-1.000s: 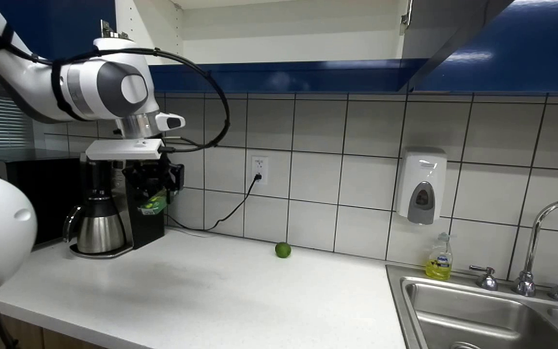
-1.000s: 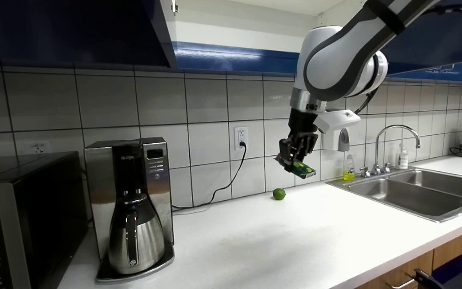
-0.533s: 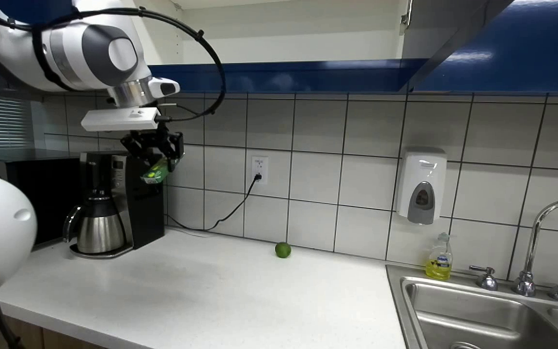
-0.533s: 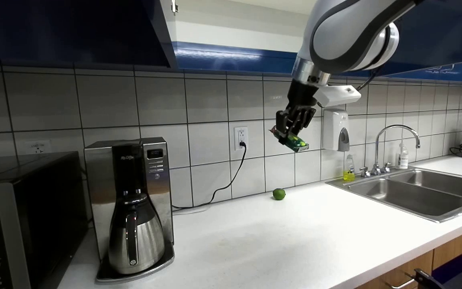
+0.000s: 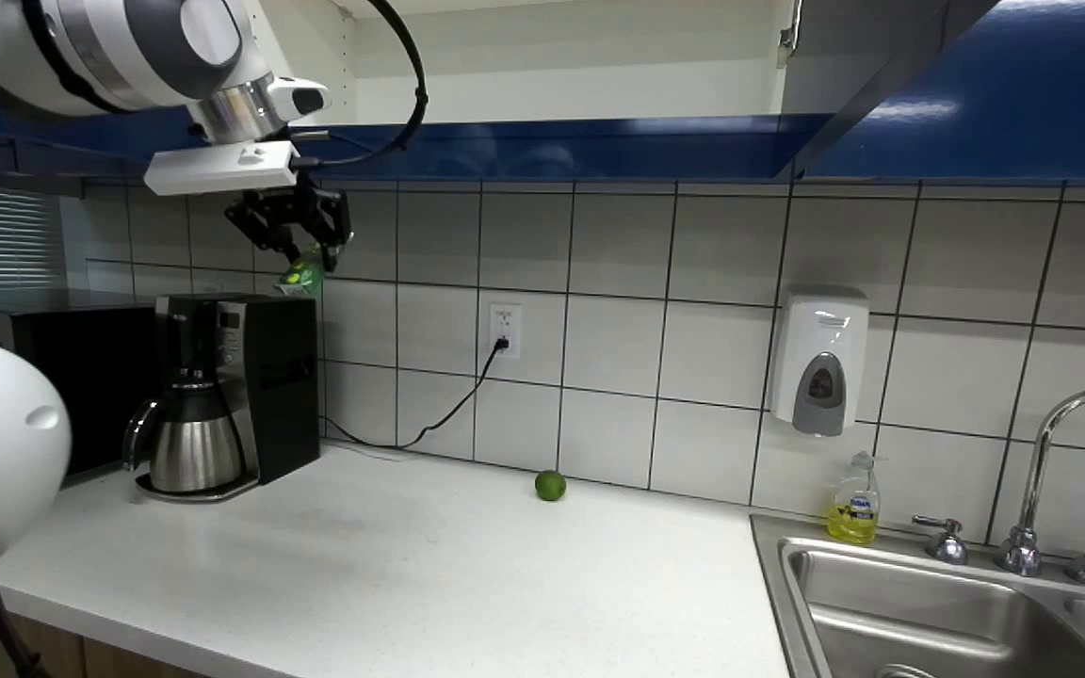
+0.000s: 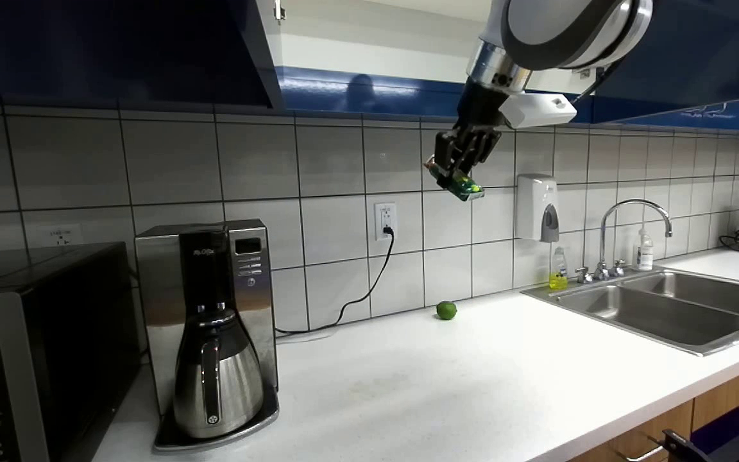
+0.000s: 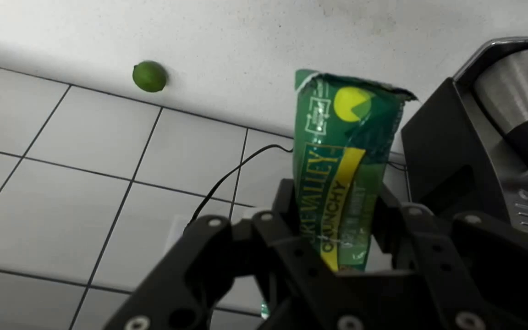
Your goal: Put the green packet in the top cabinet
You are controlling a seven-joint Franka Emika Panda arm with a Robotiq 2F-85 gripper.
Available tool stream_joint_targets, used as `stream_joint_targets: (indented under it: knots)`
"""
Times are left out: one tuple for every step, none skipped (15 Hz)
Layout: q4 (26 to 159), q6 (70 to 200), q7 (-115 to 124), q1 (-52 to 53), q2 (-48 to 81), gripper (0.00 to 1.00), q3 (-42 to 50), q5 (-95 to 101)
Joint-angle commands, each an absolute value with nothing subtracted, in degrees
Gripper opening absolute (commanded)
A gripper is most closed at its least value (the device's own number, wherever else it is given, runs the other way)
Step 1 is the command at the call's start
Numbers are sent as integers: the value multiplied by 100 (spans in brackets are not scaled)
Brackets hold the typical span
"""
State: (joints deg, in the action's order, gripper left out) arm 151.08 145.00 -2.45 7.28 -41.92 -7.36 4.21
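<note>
"Half done, or is that generous? Where is the green packet (image 7: 343,170)?"

"About half, I'd judge. The end effector (image 7: 336,206) grips it across its width, and it hangs at a slant in front of the tiled wall (image 6: 344,244), clear of the desk (image 5: 429,565)."

"And the top cabinet (image 5: 561,75)?"

"Open. Both exterior views show its pale inside above the blue lower edge (image 6: 318,93), so no door seems to need pulling."

"Then picking up is finished. What remains?"

"The whole placing. In both exterior views the packet sits lower than that edge, so it probably wants more height first, then a move inward over the edge, a setting down and a release."

"And the lime (image 7: 150,76)?"

"It lies on the desk near the wall and, by the task sentence, has no part in this."

"Anything you can't judge?"

"How firm the hold is; these views don't settle that."
</note>
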Motion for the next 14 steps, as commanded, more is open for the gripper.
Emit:
stream_joint_targets:
  knots:
    - [14858,14276,-29,517,-4423,16,-936,659]
    - [14799,14266,-33,512,-4436,16,-948,671]
    - [14735,14259,-15,496,-4448,16,-978,688]
    - [14666,14230,-18,497,-4460,16,-1006,701]
    - [14608,14217,18,472,-4498,16,-1062,729]
    - [14541,14204,42,459,-4512,16,-1093,746]
    - [14449,14175,51,444,-4502,16,-1099,769]
    - [14334,14138,95,399,-4471,16,-1130,808]
    - [14243,14103,134,355,-4453,16,-1160,849]
    - [14154,14075,152,322,-4429,16,-1169,887]
    - [14049,14046,170,282,-4394,16,-1181,920]
    - [13960,14042,176,244,-4366,16,-1176,942]
    - [13866,14021,203,180,-4332,16,-1193,979]
    - [13781,14029,247,88,-4302,16,-1232,1055]
